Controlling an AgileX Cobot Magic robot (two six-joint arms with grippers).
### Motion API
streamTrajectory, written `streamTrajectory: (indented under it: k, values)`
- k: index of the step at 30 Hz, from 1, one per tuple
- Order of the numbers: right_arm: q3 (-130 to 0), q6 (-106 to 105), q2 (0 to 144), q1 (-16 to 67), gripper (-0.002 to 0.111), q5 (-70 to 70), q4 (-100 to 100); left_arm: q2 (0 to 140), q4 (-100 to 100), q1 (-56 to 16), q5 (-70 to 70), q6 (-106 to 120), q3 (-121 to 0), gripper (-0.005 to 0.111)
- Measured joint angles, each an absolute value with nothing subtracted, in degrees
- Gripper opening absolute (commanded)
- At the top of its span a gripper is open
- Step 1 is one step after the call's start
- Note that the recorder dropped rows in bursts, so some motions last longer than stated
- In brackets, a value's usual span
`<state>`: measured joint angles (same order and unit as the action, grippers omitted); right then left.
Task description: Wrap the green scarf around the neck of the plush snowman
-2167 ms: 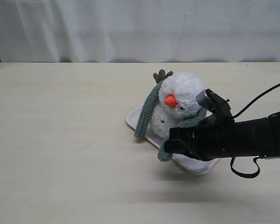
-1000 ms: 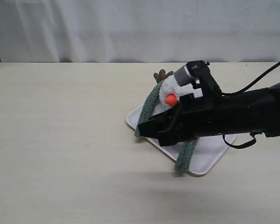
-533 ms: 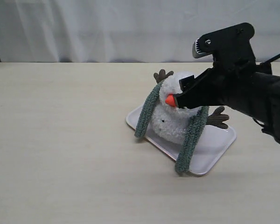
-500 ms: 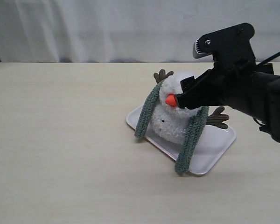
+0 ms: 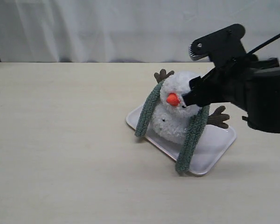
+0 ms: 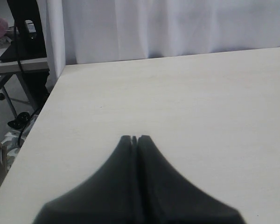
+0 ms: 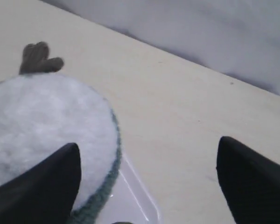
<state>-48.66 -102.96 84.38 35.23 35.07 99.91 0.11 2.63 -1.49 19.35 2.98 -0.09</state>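
In the exterior view I am hovering my right gripper [image 5: 189,74], jaws spread and empty, beside the snowman's [image 5: 175,126] head, apparently because the green scarf [image 5: 192,135] is already hanging behind its neck [image 5: 177,112], while the right wrist view is showing nothing between my fingers [image 7: 51,182] and the left wrist view is showing my left gripper [image 6: 134,138] pinched together, idling.

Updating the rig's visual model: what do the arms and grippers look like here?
Everything is matte black. The right gripper has long wedge-shaped fingers, one of them with a pale toothed edge and a silver bolt. A thin black cable runs off the bulky right arm. The left gripper shows two tapered fingers. No markings visible.
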Motion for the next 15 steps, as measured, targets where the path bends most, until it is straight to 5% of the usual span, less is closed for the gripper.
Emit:
streamTrajectory:
  k: [15]
  values:
    - [-40.19, -91.79, 73.23, 24.04, 0.018, 27.51, 99.91, 0.11, 2.63, -1.49, 19.35, 2.98, -0.09, 0.0]
